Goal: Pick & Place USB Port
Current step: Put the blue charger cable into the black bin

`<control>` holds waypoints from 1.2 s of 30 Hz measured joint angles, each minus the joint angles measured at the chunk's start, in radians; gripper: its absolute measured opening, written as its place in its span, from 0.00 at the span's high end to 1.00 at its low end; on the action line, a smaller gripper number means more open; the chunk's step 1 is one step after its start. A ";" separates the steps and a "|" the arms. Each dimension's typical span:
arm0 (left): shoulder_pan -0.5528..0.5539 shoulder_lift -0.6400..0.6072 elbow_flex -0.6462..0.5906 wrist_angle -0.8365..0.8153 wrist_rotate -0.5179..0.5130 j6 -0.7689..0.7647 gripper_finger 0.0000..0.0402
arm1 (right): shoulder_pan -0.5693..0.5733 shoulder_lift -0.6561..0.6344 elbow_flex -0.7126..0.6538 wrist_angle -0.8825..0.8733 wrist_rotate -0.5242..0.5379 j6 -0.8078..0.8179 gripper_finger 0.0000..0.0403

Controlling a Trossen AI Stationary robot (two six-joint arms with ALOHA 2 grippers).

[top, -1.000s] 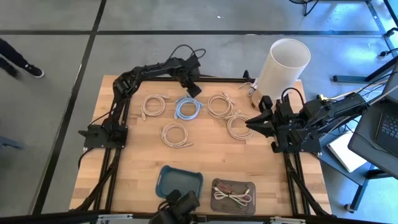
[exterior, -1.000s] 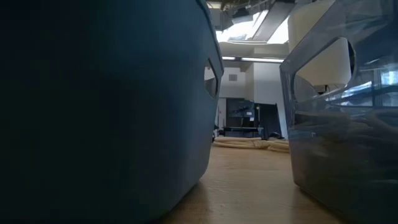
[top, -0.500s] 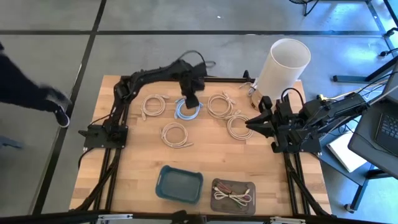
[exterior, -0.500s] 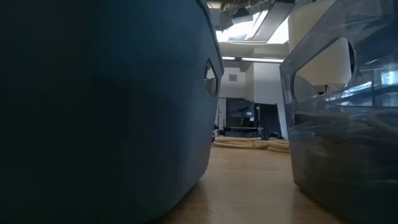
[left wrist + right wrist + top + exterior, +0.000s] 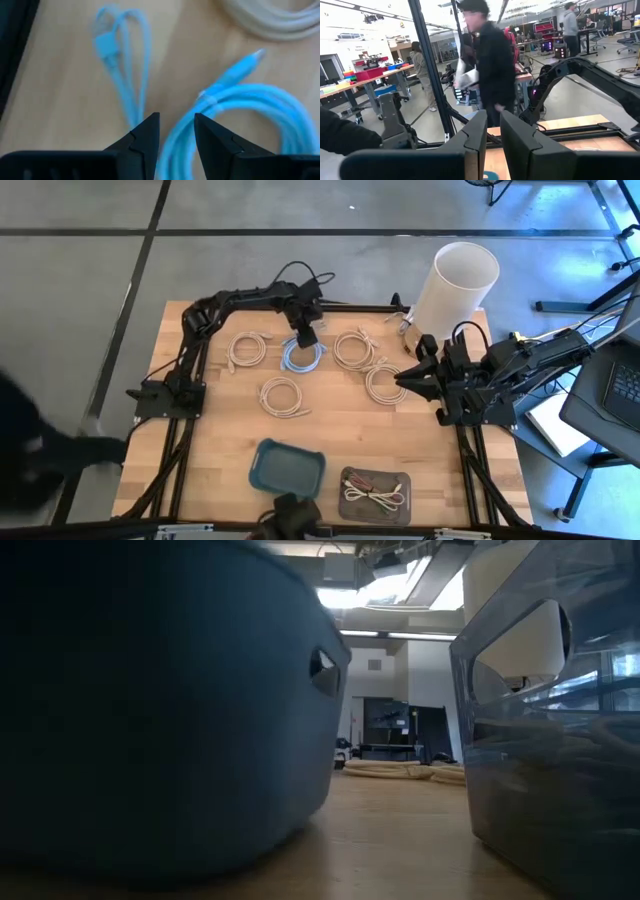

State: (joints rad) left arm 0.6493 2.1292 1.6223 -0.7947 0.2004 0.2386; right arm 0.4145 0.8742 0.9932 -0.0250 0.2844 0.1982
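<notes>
Pick not yet made: left gripper (image 5: 175,131), fingers narrowly parted, is poised over the blue cable (image 5: 301,356) at the table's (image 5: 330,435) 12 o'clock; right gripper (image 5: 405,380) is parked at 3 o'clock, fingers slightly apart, holding nothing.

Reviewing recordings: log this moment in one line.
left tool: open, straddling blue cable | right tool: open, idle at right edge | blue bin: empty

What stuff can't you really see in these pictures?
- Low view: the blue bin and clear bin fill the frame and hide most of the table's cables and both arms.
- Left wrist view: the left gripper hovers at the blue cable; whether it touches is blurred.
- High view: what lies in the clear bin is too small to name.
- Right wrist view: the right gripper faces the room; people behind are blurred.
</notes>
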 joint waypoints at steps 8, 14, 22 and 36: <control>0.068 0.003 0.002 0.066 0.005 -0.015 0.72 | 0.000 0.000 0.000 0.007 0.008 0.003 0.85; 0.076 0.003 0.002 0.042 0.047 -0.043 0.72 | 0.000 0.000 0.000 0.010 0.022 -0.002 0.85; 0.032 0.003 0.044 0.024 -0.008 -0.059 0.72 | 0.000 0.000 0.000 0.014 0.037 -0.023 0.85; 0.030 0.053 0.054 -0.039 0.000 -0.130 0.72 | 0.000 0.000 0.000 0.014 0.029 -0.020 0.85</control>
State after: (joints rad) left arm 0.6792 2.1825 1.6760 -0.8336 0.2008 0.1087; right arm 0.4143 0.8742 0.9933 -0.0111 0.3130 0.1780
